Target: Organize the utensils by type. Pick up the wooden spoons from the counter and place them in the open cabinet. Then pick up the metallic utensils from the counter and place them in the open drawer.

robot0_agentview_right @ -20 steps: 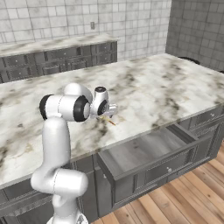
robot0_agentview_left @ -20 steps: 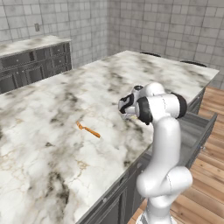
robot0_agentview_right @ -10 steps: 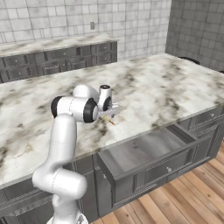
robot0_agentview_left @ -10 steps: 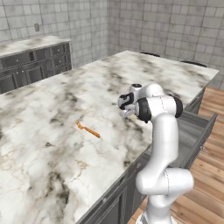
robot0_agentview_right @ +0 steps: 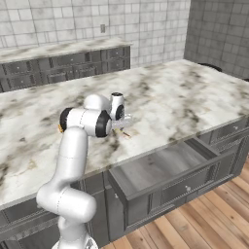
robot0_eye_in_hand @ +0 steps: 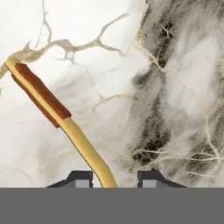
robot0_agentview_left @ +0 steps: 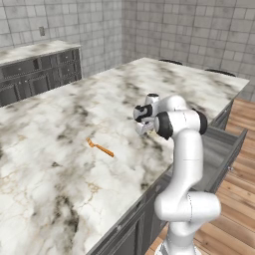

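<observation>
The arm is lower and further forward over the counter (robot0_agentview_left: 55, 174) than it is a second earlier, and the wrist now points almost straight down at the marble near the right-hand edge. The gripper (robot0_eye_in_hand: 116, 177) is still open. In the hand view its two dark fingertips (robot0_eye_in_hand: 80, 177) stand either side of a pale tan handle. That handle belongs to a utensil (robot0_eye_in_hand: 65, 124) lying flat on the stone, with a red-brown band across its far part. Its colour suggests one of the wooden spoons, although the bowl end is not clear enough to confirm this.

The handle sits close against one fingertip, while a gap of marble about as wide as the handle shows between it and the other. The jaws therefore bracket the handle, but they do not clamp it yet. In the right base view a short piece of the same utensil (robot0_agentview_right: 126, 134) pokes out on the counter just under the gripper (robot0_agentview_right: 122, 127), so it has not left the surface.

This probably means the grasp is being lined up but not yet made, and the jaws must close before a lift.

The thin orange utensil (robot0_agentview_left: 100, 148) lies well apart to the left, untouched. The open drawer (robot0_agentview_right: 160, 170) gapes below the near edge, with no utensil visible on the part of its floor that shows.
</observation>
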### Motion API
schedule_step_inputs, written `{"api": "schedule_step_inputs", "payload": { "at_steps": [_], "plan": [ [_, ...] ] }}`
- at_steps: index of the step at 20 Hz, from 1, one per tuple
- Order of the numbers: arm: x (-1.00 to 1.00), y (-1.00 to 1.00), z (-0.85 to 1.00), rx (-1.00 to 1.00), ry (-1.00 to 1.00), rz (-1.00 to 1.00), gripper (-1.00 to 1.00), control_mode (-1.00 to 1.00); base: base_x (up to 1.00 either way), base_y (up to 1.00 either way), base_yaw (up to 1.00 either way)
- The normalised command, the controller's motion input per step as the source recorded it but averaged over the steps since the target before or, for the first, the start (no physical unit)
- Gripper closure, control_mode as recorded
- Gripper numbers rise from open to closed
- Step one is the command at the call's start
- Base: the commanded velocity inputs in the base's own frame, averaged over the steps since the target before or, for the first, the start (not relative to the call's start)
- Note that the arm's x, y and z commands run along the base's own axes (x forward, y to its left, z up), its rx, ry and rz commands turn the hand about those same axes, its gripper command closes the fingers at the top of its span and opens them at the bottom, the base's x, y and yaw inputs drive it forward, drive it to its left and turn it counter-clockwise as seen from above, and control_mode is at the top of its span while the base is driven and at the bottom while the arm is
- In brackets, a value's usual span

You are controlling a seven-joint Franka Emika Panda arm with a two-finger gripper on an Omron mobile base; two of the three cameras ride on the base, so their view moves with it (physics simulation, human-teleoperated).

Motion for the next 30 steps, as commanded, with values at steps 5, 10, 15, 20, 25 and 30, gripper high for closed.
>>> {"api": "schedule_step_inputs", "payload": {
  "at_steps": [5, 10, 15, 20, 25, 30],
  "plan": [
    [-0.58, -0.29, -0.42, 0.02, 0.0, 0.11, 1.0, -1.0, 0.0, 0.0, 0.0],
    [-0.45, -0.3, -0.01, 0.02, -0.08, 0.21, 1.0, -1.0, 0.0, 0.0, 0.0],
    [-0.61, -0.43, 0.48, 0.13, -0.48, -0.01, 1.0, -1.0, 0.0, 0.0, 0.0],
    [-0.44, -0.56, 0.58, 0.29, -0.07, -0.46, 1.0, -1.0, 0.0, 0.0, 0.0],
    [-0.09, -0.29, 0.72, 0.2, -0.03, -0.63, 1.0, -1.0, 0.0, 0.0, 0.0],
    [-0.06, -0.08, 0.71, 0.16, -0.09, -0.71, 1.0, -1.0, 0.0, 0.0, 0.0]
  ]
}}
